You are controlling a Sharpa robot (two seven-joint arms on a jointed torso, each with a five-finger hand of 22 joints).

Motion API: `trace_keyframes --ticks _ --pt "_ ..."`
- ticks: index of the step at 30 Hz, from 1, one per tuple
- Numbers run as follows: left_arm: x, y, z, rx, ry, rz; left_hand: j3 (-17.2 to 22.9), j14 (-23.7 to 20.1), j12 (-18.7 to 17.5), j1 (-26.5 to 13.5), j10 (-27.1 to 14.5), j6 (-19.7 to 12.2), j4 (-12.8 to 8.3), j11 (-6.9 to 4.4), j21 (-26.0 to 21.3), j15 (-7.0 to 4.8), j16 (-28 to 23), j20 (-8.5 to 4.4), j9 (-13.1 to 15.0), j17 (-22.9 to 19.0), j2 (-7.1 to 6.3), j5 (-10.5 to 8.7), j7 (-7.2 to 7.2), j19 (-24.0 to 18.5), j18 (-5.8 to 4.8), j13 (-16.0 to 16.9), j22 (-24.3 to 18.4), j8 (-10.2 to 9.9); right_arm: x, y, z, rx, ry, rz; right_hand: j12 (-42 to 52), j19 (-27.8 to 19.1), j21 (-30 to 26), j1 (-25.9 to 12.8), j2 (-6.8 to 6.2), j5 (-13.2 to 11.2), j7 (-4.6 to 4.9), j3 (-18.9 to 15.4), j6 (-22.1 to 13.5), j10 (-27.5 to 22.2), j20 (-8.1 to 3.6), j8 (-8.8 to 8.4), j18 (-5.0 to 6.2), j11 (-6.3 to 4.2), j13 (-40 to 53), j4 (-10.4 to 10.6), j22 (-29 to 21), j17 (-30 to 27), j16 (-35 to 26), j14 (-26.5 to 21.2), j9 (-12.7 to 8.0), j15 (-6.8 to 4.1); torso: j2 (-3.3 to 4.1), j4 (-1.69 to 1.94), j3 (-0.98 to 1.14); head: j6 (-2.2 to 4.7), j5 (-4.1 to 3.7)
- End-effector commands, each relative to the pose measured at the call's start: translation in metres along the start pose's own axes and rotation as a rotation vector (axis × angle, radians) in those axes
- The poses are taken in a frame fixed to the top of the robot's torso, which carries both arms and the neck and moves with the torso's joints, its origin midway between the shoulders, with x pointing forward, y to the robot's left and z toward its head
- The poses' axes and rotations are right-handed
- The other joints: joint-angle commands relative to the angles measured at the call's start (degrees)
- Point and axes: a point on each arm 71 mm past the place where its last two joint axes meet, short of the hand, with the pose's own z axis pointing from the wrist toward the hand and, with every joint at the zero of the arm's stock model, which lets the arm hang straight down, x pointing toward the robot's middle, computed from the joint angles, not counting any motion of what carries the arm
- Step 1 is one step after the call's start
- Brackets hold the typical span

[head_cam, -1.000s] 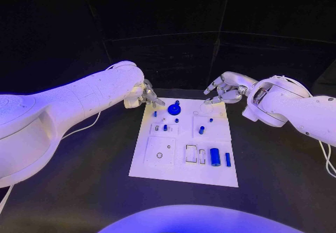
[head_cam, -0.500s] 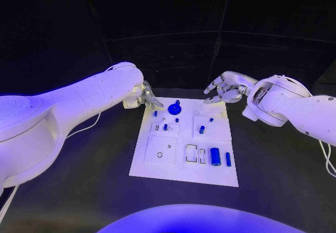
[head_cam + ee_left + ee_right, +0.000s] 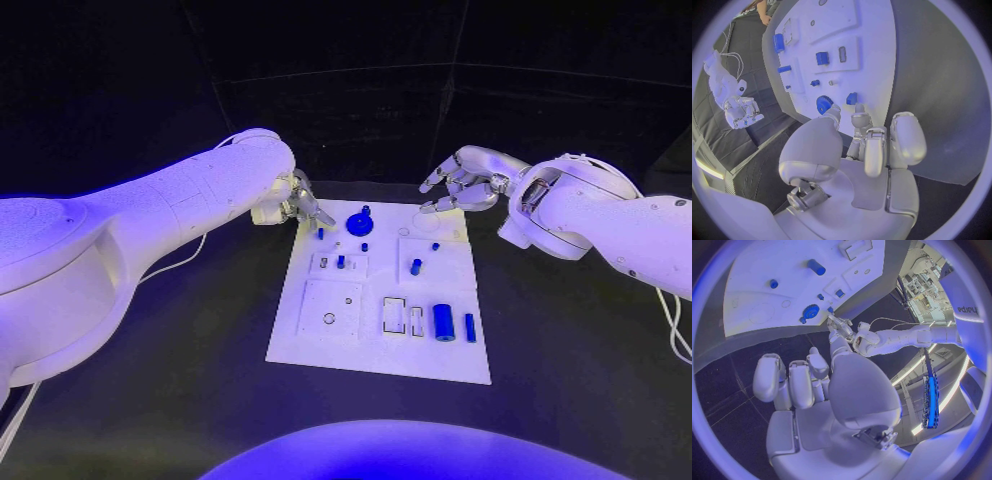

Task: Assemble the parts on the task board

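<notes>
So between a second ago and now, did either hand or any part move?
Barely. The left hand has eased slightly toward the task board's far left corner; it holds nothing. The right hand hovers as before, and the blue parts, including the gear, lie unmoved.

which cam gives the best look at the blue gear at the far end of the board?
Left wrist view: the blue gear sits close, just beyond the left hand, teeth visible. The right wrist view shows it smaller, near the task board edge. The head view shows it tiny, between both hands.
</notes>
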Motion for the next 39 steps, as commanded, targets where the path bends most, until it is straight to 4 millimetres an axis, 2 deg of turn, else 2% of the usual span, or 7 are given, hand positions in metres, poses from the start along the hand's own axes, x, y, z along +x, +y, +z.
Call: trace_keyframes --ticks 1,7,14,19,39 --pt "0.002 -0.0008 -0.0003 -0.005 0.032 0.026 -0.3 6.1 0.3 0.6 -0.3 0.4 -0.1 0.26 0.4 0.49 0.2 0.36 -0.1 15.1 0.02 -0.12 0.05 0.1 -0.88 -0.1 0.0 -0.3 -0.0008 0.0013 0.0003 -0.009 0.002 -0.004 -0.1 -0.4 -0.3 0.2 0.55 0.4 0.02 -0.2 0.2 -0.3 0.07 0.21 1.14 0.14 0.0 -0.1 -0.1 0.0 -0.3 1.8 0.0 -0.48 0.0 0.0 0.01 -0.04 0.01" --pt "0.0029 -0.0009 0.0 -0.005 0.041 0.03 -0.4 6.1 0.3 0.7 -0.3 0.4 -0.1 0.26 0.4 0.49 0.2 0.37 -0.1 15.1 -0.01 -0.13 0.05 0.1 -0.88 0.0 0.1 -0.3 -0.0008 0.0011 0.0002 -0.008 0.002 -0.004 -0.1 -0.4 -0.3 0.3 0.59 0.5 0.02 -0.3 0.1 -0.3 0.07 0.23 1.13 0.14 0.0 0.0 0.0 0.0 -0.3 1.8 0.0 -0.48 0.01 -0.03 0.04 -0.04 -0.02" --pt "0.0039 -0.0021 0.0004 -0.001 0.045 0.032 -0.6 6.1 0.4 1.7 -0.2 0.7 -0.7 0.23 0.4 0.48 0.2 0.37 -0.4 15.1 0.63 -0.12 0.02 0.1 -0.87 0.1 0.1 -0.4 -0.0007 0.0013 0.0005 -0.008 0.003 -0.004 -0.1 -0.4 -0.3 0.3 0.59 0.5 0.02 -0.3 0.1 -0.3 0.07 0.23 1.13 0.14 0.0 0.0 0.0 0.0 -0.3 1.8 0.0 -0.48 0.02 0.01 0.03 -0.06 -0.11" --pt "0.0049 -0.0029 0.001 0.001 0.053 0.035 -0.2 6.1 0.5 4.1 -0.2 1.0 -2.5 0.22 0.5 0.45 0.2 0.36 -0.8 15.1 1.74 -0.12 0.03 0.1 -0.89 0.1 0.3 -0.5 -0.0006 0.0016 0.0007 -0.009 0.003 -0.004 -0.1 -0.4 -0.3 0.3 0.59 0.5 0.02 -0.3 0.1 -0.3 0.07 0.23 1.13 0.14 0.0 0.0 0.0 0.0 -0.3 1.8 0.0 -0.48 0.04 0.01 0.01 -0.09 -0.13" --pt "0.0064 -0.0061 0.0027 0.019 0.051 0.032 1.3 6.1 0.5 7.2 -0.3 1.3 -5.1 0.18 0.6 0.44 0.2 0.36 -1.6 15.1 4.49 -0.12 0.01 0.0 -0.91 -0.1 0.5 -0.9 -0.0004 0.0022 0.0013 -0.011 0.003 -0.003 -0.1 -0.5 -0.4 0.4 0.63 0.7 0.02 -0.3 0.2 -0.3 0.06 0.26 1.16 0.14 0.0 0.0 -0.2 -0.1 -0.4 1.8 0.0 -0.49 0.03 -0.04 0.07 -0.28 -0.21"
